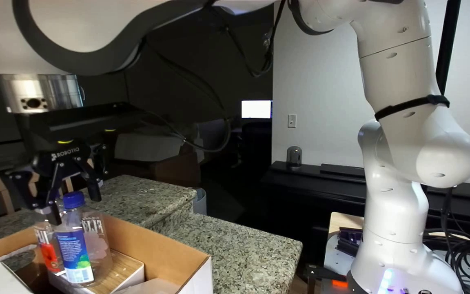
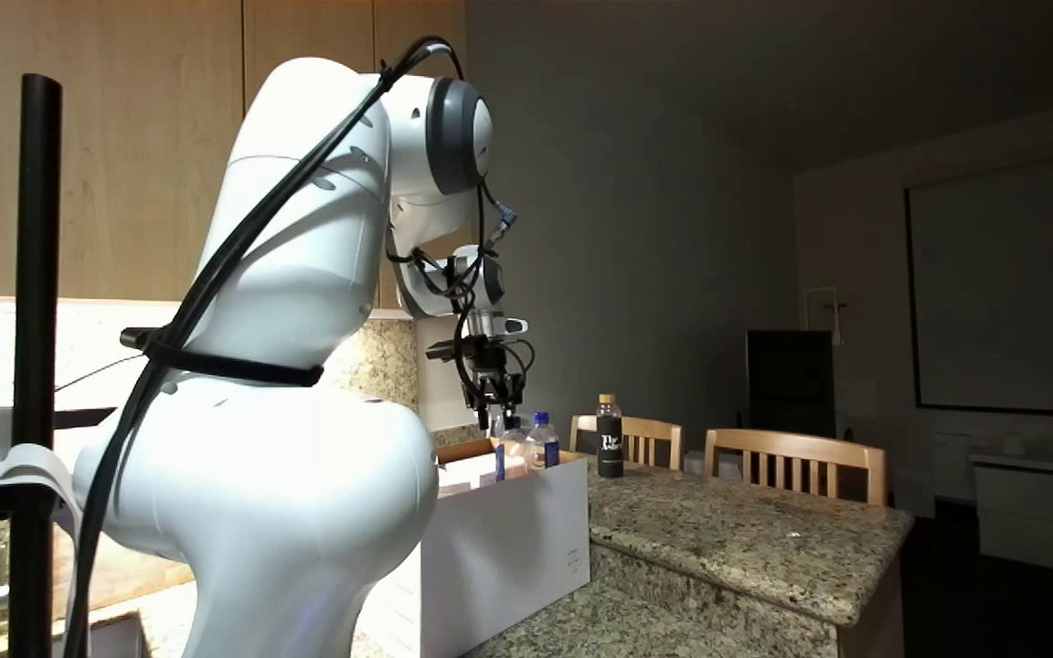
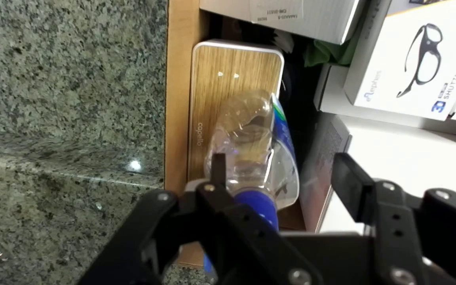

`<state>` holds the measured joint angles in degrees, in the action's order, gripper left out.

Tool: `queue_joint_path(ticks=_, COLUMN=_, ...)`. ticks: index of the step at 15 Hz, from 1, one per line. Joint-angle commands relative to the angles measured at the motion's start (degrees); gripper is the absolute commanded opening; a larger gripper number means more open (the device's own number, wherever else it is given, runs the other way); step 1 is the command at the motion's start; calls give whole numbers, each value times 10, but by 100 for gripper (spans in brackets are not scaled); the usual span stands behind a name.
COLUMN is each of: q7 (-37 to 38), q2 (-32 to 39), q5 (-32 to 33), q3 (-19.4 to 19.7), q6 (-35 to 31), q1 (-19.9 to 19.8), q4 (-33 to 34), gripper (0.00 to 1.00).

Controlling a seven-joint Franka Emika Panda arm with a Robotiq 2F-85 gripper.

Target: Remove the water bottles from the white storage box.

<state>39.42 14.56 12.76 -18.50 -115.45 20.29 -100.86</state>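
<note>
The white storage box (image 1: pixel 165 249) stands open-topped on the counter; its white outer wall shows in an exterior view (image 2: pixel 508 548). A clear water bottle with a blue cap and blue label (image 1: pixel 73 253) stands in it and also shows in the wrist view (image 3: pixel 251 158). A second water bottle (image 2: pixel 543 446) is beside it; a blue bit of it (image 3: pixel 208 266) shows at the wrist view's lower left. My gripper (image 1: pixel 75 206) is open above the box. In the wrist view the gripper (image 3: pixel 283 174) has one fingertip overlapping the near bottle's left side; the other is well apart, to the right.
Inside the box are a wood-topped capello device (image 3: pixel 236 71), a shutter-glasses box (image 3: pixel 414 63) and other white cartons (image 3: pixel 402 158). The granite counter (image 1: pixel 235 245) lies beside the box, with a raised ledge (image 2: pixel 718 521). A dark bottle with a tan cap (image 2: pixel 610 443) stands there.
</note>
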Motion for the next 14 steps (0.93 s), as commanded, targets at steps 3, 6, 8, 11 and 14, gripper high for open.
queue_joint_path(ticks=3, q7=9, q2=25, q5=-22, q3=30, q6=44, q1=25, q4=44, gripper=27)
queue_joint_path(ticks=6, q7=10, q2=31, q5=-23, q3=38, q6=60, q1=30, q4=54, gripper=10)
queue_joint_path(ticks=8, q7=15, q2=31, q5=-24, q3=42, q6=66, q1=32, q4=57, gripper=47)
queue_joint_path(ticks=11, q7=18, q2=32, q5=-23, q3=46, q6=75, q1=35, q4=65, gripper=60)
queue_joint_path(ticks=14, q7=16, q2=37, q5=-21, q3=47, q6=69, q1=35, q4=72, gripper=79)
